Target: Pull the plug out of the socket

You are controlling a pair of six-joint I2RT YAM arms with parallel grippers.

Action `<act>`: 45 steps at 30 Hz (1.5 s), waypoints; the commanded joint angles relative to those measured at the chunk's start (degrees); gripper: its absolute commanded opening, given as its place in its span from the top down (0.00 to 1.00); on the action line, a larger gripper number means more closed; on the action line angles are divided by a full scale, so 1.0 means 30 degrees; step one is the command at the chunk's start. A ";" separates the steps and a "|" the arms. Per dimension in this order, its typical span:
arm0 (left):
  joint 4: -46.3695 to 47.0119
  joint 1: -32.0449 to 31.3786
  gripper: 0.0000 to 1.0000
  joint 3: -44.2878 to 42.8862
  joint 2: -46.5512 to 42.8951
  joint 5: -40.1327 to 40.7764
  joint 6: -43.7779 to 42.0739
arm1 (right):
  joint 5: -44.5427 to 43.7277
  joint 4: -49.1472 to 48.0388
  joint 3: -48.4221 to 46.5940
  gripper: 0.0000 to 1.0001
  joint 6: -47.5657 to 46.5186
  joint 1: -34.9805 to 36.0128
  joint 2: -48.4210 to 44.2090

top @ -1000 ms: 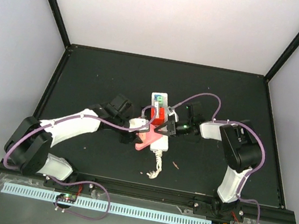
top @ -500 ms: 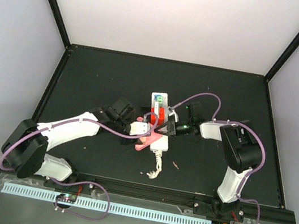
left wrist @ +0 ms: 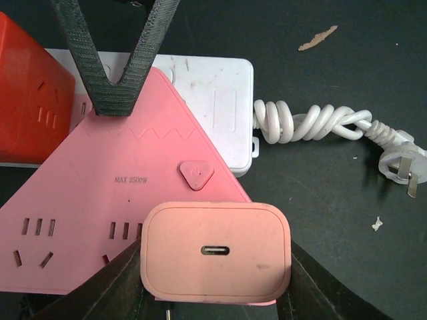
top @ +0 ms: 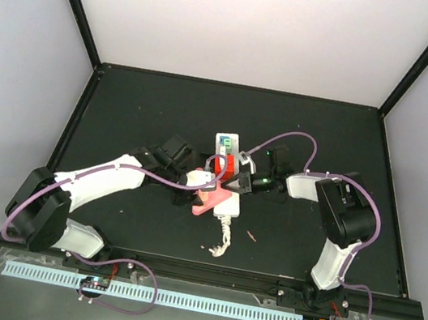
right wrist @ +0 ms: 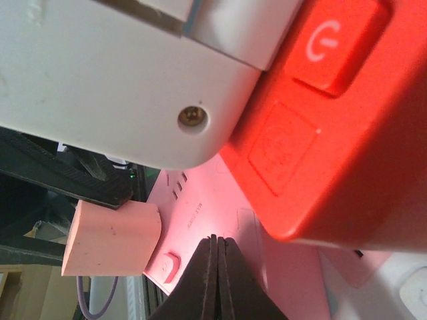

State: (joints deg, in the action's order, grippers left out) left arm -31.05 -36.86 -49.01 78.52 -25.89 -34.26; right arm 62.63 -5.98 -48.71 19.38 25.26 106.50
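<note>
Socket (left wrist: 215,100) mostly under pink adapter (left wrist: 87,193)

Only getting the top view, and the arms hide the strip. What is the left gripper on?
Observer: Left wrist view: the left gripper clamps a pink charger, one finger on each side.
Operator: And the other arm?
Observer: The right gripper is shut, fingers pressed together, tip at the pink triangular adapter.
Operator: The red thing?
Observer: A red cube adapter with a power button, sitting on the white power strip.
</note>
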 commanded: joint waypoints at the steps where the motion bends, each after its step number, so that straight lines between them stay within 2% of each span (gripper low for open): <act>1: -0.0597 0.0142 0.81 -0.1151 -0.0193 -0.1736 0.0153 | -0.3039 0.1864 0.0680 0.99 -0.0467 -0.0010 0.0565; 5: 0.0168 0.0103 0.81 -0.0189 -0.0360 -0.1010 -0.0745 | -0.2075 0.1208 0.0904 0.97 -0.0350 0.0044 -0.0778; 13: 0.1459 -0.0020 0.81 0.0336 -0.0076 -0.0200 -0.0912 | -0.0285 0.0173 0.1672 0.85 0.0018 0.1396 -0.3865; 19: 0.1518 -0.0034 0.81 0.0221 0.0135 0.0201 -0.1194 | 0.0116 0.0094 0.0821 0.82 0.0726 0.2070 -0.2207; 24: 0.1567 -0.0035 0.80 0.0315 0.0027 0.0238 -0.1292 | 0.0564 -0.1447 0.0482 0.82 0.2542 0.2055 -0.0825; 35: 0.1680 -0.0298 0.78 0.0334 0.0139 0.0534 -0.1467 | 0.0619 -0.2861 0.0259 0.83 0.4871 0.1727 0.0370; 39: 0.1706 -0.0332 0.73 0.0377 0.0004 0.0654 -0.1401 | 0.0906 -0.2982 0.0380 0.84 0.5223 0.1592 0.1569; 43: 0.1764 -0.0395 0.51 0.0349 -0.0002 0.0757 -0.1053 | 0.0954 -0.2729 0.0676 0.88 0.4843 0.1466 0.1909; 45: 0.1742 -0.0529 0.45 0.0436 0.0012 0.0830 -0.1059 | 0.0860 -0.2202 0.0765 0.90 0.4253 0.1433 0.1896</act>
State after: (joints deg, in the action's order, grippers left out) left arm -29.10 -37.65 -47.64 78.50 -24.86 -37.28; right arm 66.85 -18.65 -48.14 31.73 30.06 109.34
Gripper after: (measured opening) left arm 0.497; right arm 0.115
